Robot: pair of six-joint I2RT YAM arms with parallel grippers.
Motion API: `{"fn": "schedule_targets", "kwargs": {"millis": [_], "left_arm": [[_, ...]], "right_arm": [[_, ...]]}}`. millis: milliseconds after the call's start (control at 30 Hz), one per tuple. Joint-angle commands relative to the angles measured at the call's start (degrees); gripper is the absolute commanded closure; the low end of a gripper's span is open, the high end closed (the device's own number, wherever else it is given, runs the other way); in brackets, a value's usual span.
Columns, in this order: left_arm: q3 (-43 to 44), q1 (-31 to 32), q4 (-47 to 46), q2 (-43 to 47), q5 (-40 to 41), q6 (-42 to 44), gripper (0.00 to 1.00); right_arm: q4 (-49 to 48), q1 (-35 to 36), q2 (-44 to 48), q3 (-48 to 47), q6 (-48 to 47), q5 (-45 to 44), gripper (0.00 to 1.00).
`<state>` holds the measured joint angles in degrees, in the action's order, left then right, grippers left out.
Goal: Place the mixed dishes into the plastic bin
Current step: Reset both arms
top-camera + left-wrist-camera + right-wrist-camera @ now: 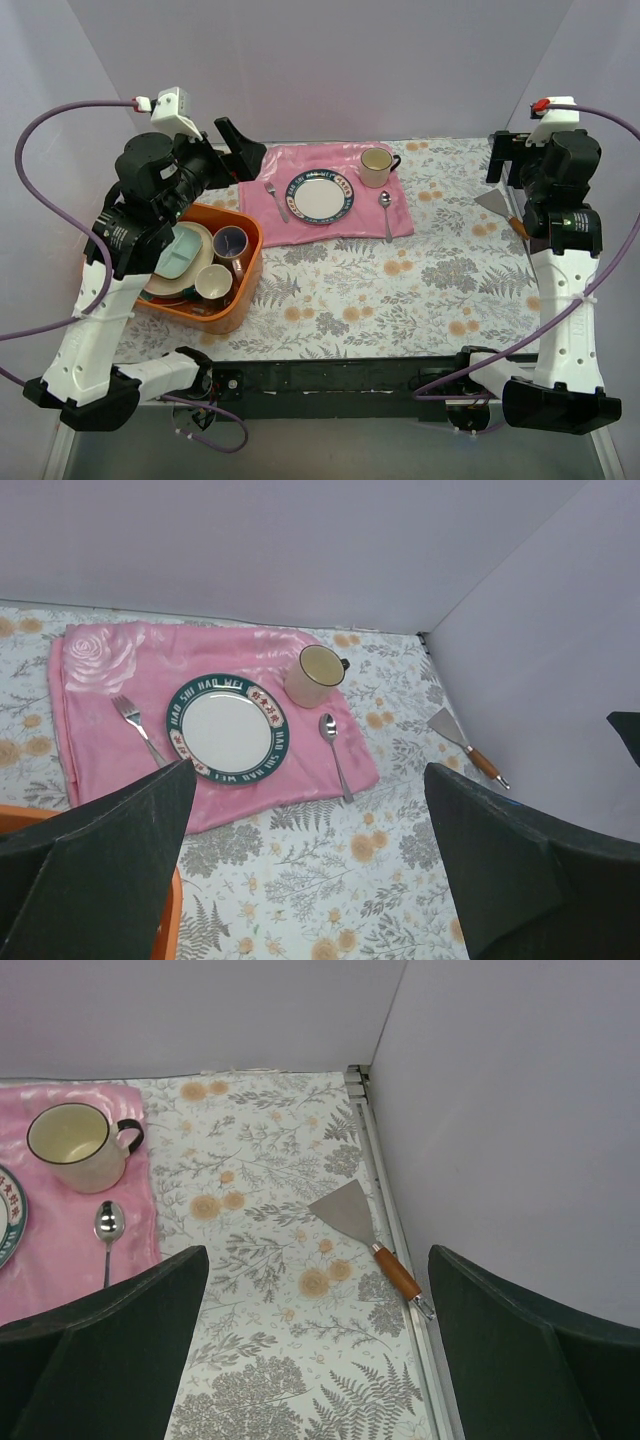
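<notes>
The orange plastic bin (247,268) stands at the left, partly under my left arm. In it lie the pale green divided tray (182,250) on a stack of plates (166,291), a dark mug (232,242) and a cream mug (213,282). The plates are mostly hidden. My left gripper (248,152) is open and empty, held above the table just beyond the bin, beside the pink mat; its wrist view shows the mat with the bin's rim (171,920) at the lower left. My right gripper (500,158) is open and empty at the far right (320,1360).
A pink cloth mat (300,228) at the back holds a white plate with a dark green rim (321,195), a fork (277,200), a spoon (386,212) and a cream-yellow mug (376,167). A wooden-handled spatula (500,208) lies by the right wall.
</notes>
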<state>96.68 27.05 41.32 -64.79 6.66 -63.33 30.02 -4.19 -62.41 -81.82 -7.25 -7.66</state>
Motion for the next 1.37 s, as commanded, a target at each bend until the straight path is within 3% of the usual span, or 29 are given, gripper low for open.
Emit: {"fn": "schedule_targets", "kwargs": {"millis": [0, 1333], "left_arm": [[2.1, -0.3, -1.4, 2.2, -0.7, -1.3, 0.02], [1.0, -0.4, -0.8, 3.7, 1.1, -1.0, 0.02]], "right_arm": [[-1.0, -0.4, 0.9, -4.0, 1.1, -3.9, 0.02], [-0.5, -0.4, 1.8, -4.0, -1.6, -1.1, 0.01]]}}
